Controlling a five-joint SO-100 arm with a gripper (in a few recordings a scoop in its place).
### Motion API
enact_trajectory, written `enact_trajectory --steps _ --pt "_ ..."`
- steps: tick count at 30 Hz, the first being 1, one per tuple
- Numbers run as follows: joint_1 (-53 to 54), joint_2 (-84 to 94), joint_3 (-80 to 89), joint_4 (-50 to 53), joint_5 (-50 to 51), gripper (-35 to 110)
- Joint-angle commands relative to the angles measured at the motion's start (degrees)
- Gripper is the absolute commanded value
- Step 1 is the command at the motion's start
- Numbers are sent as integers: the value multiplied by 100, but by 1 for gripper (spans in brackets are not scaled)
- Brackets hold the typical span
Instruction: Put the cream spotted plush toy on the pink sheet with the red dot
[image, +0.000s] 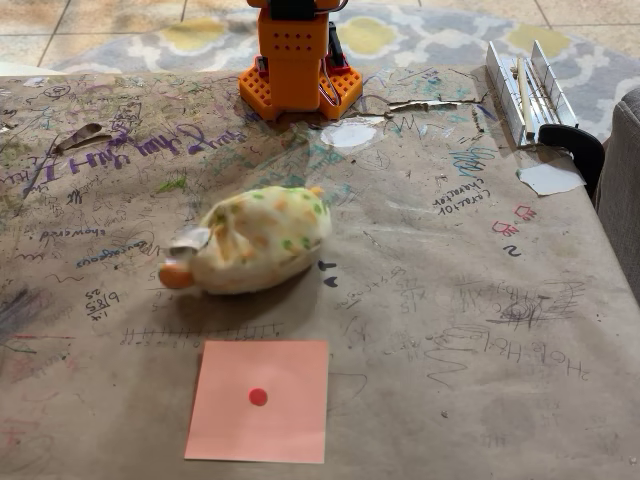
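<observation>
The cream spotted plush toy (258, 240) lies on its side in the middle of the paper-covered table, with an orange foot at its left end and a small tag on top. Just in front of it, near the table's front edge, the pink sheet with the red dot (259, 399) lies flat, apart from the toy. The arm's orange base (298, 62) stands at the far edge of the table; its upper part runs out of the top of the picture.
Brown paper covered in scribbles covers the table (450, 330). A metal clamp-like object (530, 90) and a black clamp sit at the far right, with a white paper scrap (550, 178) beside them. Another white patch (350, 134) lies near the base.
</observation>
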Motion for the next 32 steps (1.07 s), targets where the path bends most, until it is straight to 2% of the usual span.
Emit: enact_trajectory --steps 1,11,32 --pt "114 149 -158 -202 -44 34" --pt "105 149 -158 -211 0 34" --pt "53 149 -149 738 246 32"
